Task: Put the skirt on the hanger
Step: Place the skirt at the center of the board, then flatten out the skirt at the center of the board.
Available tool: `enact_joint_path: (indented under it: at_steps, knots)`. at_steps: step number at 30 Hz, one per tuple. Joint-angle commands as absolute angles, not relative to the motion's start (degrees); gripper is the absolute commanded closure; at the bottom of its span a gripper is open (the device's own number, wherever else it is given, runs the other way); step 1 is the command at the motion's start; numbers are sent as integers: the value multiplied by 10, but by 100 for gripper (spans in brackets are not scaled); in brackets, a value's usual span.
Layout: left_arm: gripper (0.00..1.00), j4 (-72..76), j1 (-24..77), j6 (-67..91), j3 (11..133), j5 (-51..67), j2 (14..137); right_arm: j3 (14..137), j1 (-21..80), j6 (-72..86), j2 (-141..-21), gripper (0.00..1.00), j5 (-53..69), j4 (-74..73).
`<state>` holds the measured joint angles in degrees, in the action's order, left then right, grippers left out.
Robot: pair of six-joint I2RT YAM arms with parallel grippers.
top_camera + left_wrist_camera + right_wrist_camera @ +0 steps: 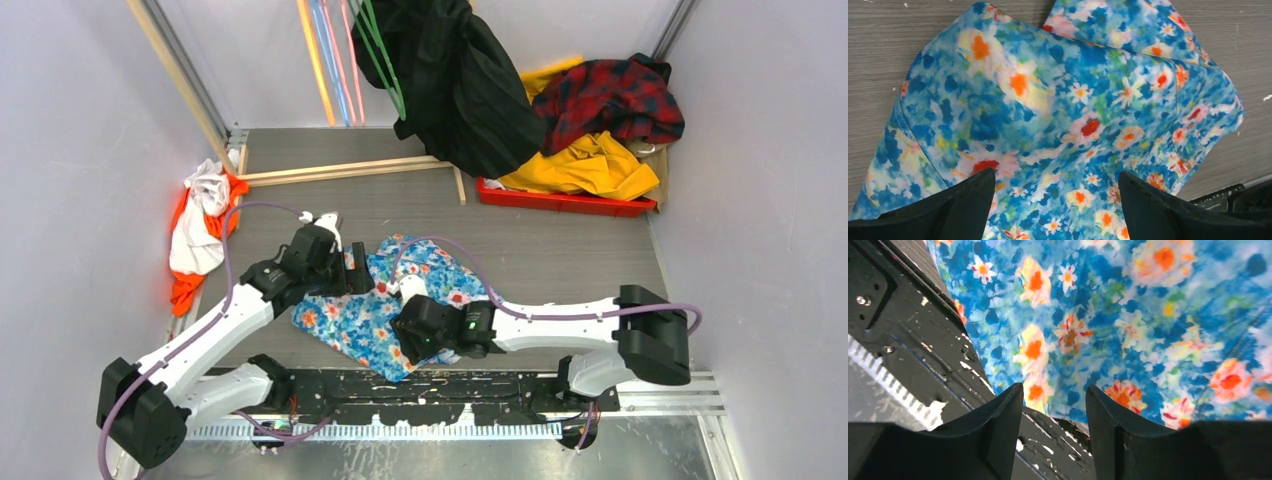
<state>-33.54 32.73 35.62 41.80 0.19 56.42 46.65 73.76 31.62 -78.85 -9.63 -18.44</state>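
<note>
The blue thin fabric skirt printed with red, orange and white flowers (350,325) lies crumpled on the grey wood-grain table (560,255), between the two arms. One corner of it is folded over, and its near edge lies on the black mounting plate (908,340).

The left gripper (1055,175) hangs over the skirt with the jaws wide apart and empty. The right gripper (1054,390) has its jaws apart too, with nothing pinched, just above that near edge.

A grip here could take only one layer, and the thin cloth could then slip out or come up as a bunch. The right fingers could also scrape the plate.

The hanger is possibly the green wire shape (385,60) beside the big black coat (460,90), but the top view is too unclear to be sure. It is well apart from the skirt, and a long carry gives a weak grip more chance to fail.
</note>
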Motion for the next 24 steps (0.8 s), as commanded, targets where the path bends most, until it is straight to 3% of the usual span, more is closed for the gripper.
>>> enact_joint_path:
  at_steps: [1, 8, 18, 24]
  knots:
    - [11, -269, 311, 356, 415, -23, 594, 486, 751, 355, -826, 45, -159, -122]
    - [22, -220, 296, 355, 397, -7, 646, 499, 769, 374, -874, 44, -176, -127]
    - [51, -175, 291, 355, 387, 12, 689, 513, 778, 385, -909, 55, -176, -144]
    - [59, -169, 290, 352, 384, 6, 695, 530, 783, 388, -932, 55, -212, -178]
